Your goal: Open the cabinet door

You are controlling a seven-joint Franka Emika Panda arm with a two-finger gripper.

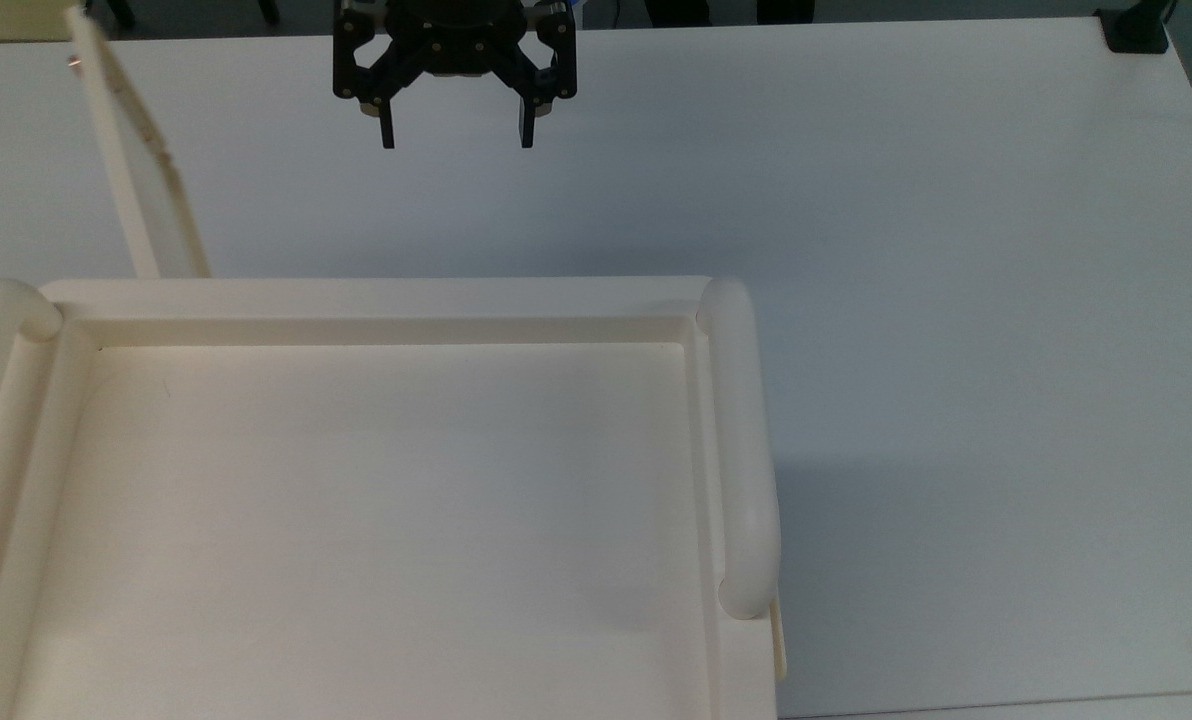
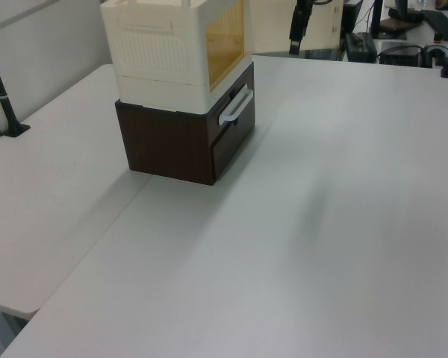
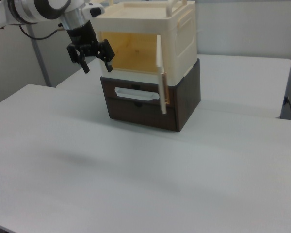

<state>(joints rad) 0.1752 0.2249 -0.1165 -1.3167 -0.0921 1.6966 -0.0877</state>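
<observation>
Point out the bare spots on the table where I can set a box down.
The table is bare in front of the cabinet and brown drawer unit. In the right view, bare again to the cabinet's right. Tighter by the open door and gripper.

Even, diffuse indoor light; soft shadows, no hard glare.

Top view: the cabinet (image 1: 376, 500) throws a faint grey shadow onto the table (image 1: 956, 300) toward the top view's right. Its tray top looks warm and slightly washed out. Right view: open interior glows amber. Left view: a vague smudge of shadow on the tabletop; background clutter soft.
</observation>
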